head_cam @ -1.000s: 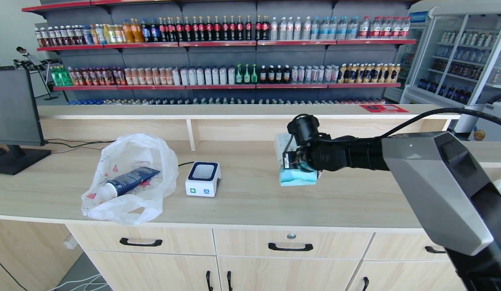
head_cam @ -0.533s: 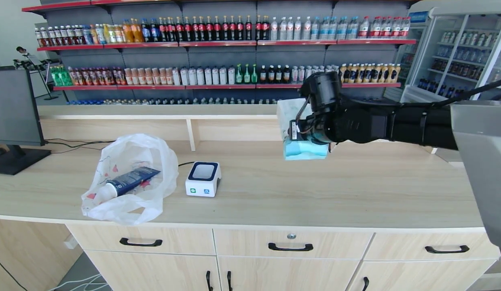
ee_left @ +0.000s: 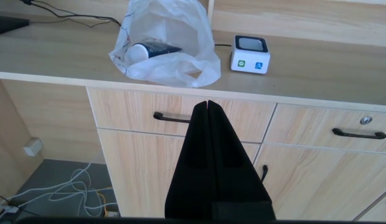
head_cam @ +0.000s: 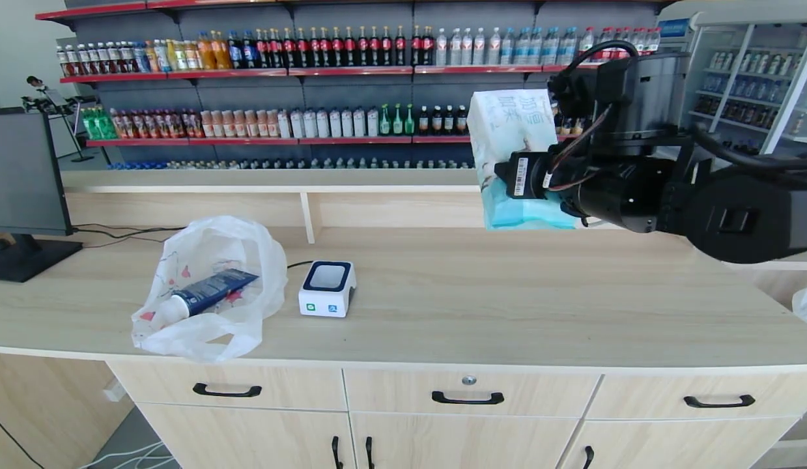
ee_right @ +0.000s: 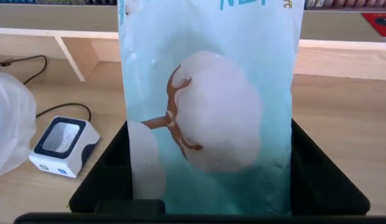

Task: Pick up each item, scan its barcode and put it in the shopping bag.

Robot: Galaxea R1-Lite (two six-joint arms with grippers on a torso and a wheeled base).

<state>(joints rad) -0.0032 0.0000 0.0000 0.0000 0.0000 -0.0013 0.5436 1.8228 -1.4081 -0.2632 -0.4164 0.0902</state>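
Aloft, teal-wht tissue pack [head_cam: 509,133], cotton-boll pic

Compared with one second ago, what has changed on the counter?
The right gripper, shut on the tissue pack, raised it from near the counter upward and toward the robot's right. The shopping bag with the tube inside and the barcode scanner stayed put.

Wooden counter [head_cam: 507,306] with drawers [head_cam: 540,391] before stocked drink shelves [head_cam: 351,69].

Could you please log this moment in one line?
right gripper holds tissue pack aloft; left gripper shut; toothpaste tube in shopping bag
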